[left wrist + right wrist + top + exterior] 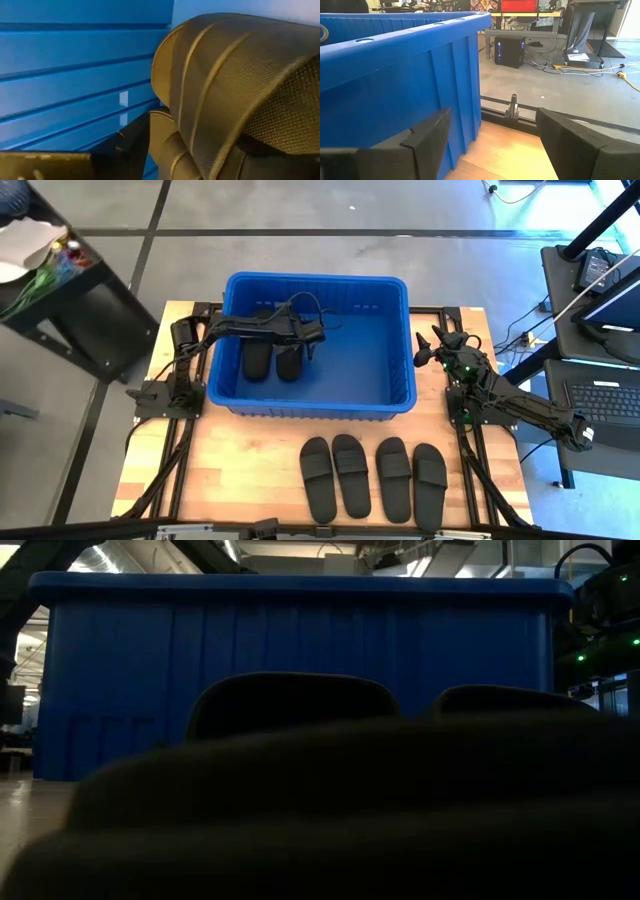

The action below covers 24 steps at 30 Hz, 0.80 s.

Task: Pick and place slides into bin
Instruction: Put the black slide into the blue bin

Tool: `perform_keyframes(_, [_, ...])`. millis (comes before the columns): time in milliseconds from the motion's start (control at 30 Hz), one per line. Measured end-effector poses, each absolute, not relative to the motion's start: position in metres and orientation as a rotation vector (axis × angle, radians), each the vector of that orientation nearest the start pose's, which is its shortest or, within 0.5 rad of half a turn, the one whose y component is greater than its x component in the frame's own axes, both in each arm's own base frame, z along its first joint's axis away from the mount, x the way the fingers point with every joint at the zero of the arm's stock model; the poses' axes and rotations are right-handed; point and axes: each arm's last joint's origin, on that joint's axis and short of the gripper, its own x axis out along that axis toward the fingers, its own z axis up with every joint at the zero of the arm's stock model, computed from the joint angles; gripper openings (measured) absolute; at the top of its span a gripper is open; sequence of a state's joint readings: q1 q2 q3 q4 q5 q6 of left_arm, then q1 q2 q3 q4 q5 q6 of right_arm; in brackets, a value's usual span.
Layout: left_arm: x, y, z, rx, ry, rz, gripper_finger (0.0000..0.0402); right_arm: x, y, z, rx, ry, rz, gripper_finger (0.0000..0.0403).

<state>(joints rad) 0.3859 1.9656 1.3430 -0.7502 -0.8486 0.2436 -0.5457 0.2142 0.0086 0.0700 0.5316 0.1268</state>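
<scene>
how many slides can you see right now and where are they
6. Four slides lie in a row on the table in front of the bin. Two are inside the bin at its left, under the left gripper.

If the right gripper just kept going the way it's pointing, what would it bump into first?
Probably nothing on the table. The right gripper, fingers open, points along the outside of the bin, whose wall runs close beside one finger. Ahead lies the table's edge, then open floor. Depth is hard to judge.

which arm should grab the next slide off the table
Probably the right. The right gripper hangs open and empty beside the bin, while the left gripper is inside the bin over two slides. Four slides remain on the table.
</scene>
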Motion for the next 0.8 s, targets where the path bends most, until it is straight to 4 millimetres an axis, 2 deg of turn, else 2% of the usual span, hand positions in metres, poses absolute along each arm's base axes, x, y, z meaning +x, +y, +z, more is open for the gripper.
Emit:
perform_keyframes(300, [0.339, 0.157, 0.167, 0.488, 1.531, 0.823, 0.0175, 0.083, -0.068, 0.156, 0.115, 0.074, -1.083, 0.0294])
perform_keyframes(600, [0.335, 0.154, 0.166, 0.46, 1.573, 0.797, 0.023, 0.083, -0.068, 0.156, 0.115, 0.074, -1.083, 0.0294])
perform_keyframes(800, [0.334, 0.147, 0.165, 0.425, 1.573, 0.81, 0.0247, 0.083, -0.068, 0.156, 0.115, 0.074, -1.083, 0.0294])
